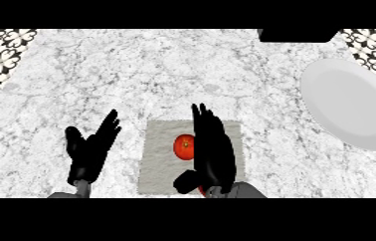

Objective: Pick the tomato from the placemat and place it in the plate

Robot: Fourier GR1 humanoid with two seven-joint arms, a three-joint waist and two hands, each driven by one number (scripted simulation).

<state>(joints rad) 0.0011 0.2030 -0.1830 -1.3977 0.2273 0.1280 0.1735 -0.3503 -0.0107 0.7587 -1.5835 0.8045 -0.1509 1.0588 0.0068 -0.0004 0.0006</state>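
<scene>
One hand, the right [213, 145], hangs spread over the tomato [183, 147], probably not touching. Closing off-centre could roll it off the mat [158, 155]; plate [345, 103] at two o'clock.

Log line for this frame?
right hand open over tomato | tomato on placemat | plate empty | left hand resting
</scene>
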